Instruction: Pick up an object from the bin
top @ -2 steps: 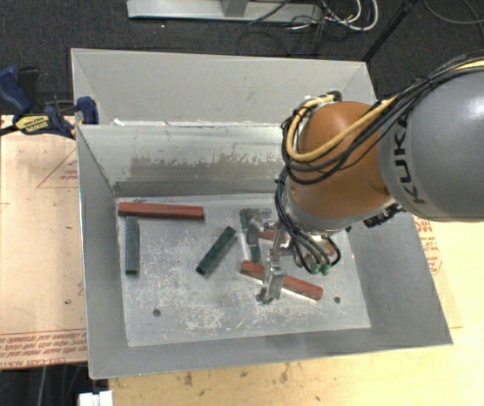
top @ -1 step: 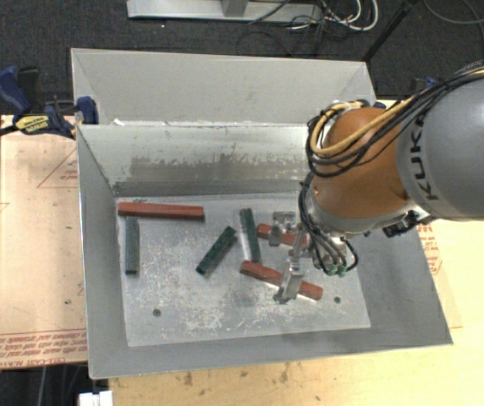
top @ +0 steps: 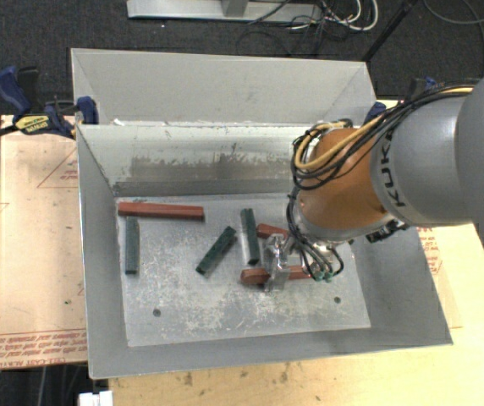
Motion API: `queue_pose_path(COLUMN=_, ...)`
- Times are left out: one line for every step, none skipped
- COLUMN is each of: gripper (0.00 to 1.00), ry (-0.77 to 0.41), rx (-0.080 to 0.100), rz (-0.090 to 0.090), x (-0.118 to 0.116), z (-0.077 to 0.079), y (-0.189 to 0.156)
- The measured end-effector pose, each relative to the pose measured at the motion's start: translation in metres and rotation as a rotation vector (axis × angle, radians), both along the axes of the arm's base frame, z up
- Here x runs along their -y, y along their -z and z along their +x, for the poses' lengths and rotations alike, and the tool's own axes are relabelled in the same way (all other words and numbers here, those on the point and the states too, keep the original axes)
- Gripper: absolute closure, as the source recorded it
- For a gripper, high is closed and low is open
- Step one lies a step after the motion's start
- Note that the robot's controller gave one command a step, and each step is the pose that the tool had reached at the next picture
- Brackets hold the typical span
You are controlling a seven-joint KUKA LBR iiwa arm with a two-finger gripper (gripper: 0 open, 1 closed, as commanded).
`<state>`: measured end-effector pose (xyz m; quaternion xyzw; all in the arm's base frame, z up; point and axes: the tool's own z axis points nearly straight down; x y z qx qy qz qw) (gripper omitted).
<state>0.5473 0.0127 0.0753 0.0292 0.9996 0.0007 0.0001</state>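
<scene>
Stage: tool point(top: 274, 269) is down at the floor of the bin point(top: 225, 328), right of frame centre; nothing is lifted.
Tool state: apart or together cannot be told.
Remaining (judged): secure a grip, then raise the piece clear.
Likely thing: long red-brown block point(top: 253, 276), flat on the floor, under the tool and showing on both sides of it.
Appearance: rectangular, matte, elongated.
Neighbours: dark green bar point(top: 250, 233) and another red-brown piece point(top: 269, 229) just above.

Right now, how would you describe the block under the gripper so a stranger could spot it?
Start at the grey bin, then go to the gripper right of its middle. The long red-brown block lies under it, showing to its left and right in the view. Its nearest neighbours are a dark green bar and another red-brown piece.
</scene>
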Motion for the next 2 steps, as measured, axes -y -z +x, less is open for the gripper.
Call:
queue_pose_path(gripper=1.00, ry=0.000, rx=0.000, rz=0.000, x=0.000, z=0.000, y=0.000)
queue_pose_path(gripper=1.00, ry=-0.021, rx=0.003, rz=-0.001, x=0.002, z=-0.029, y=-0.148)
